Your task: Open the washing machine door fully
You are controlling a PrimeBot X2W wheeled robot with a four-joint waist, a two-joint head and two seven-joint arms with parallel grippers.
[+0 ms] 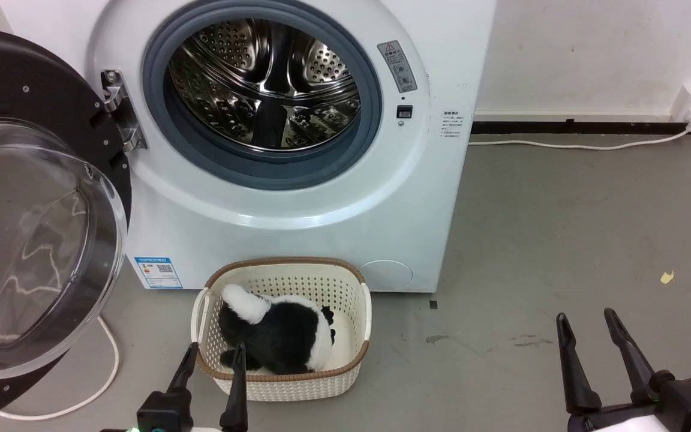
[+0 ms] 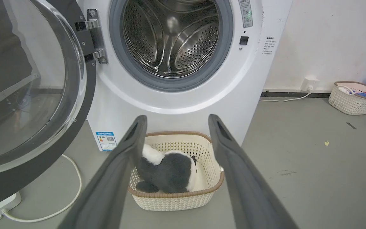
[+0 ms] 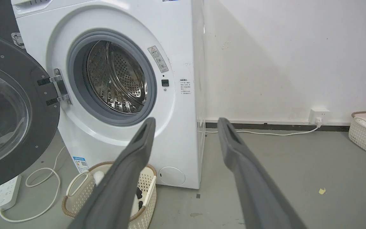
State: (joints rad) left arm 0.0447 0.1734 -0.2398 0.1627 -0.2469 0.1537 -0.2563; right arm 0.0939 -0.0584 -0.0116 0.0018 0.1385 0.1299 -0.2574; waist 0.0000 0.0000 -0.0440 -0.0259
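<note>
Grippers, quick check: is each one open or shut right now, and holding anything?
Left gripper: open, holding nothing.
Right gripper: open, holding nothing.

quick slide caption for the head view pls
Washing machine door wide open, drum exposed, plush toy in basket; left gripper and right gripper open, empty.
</note>
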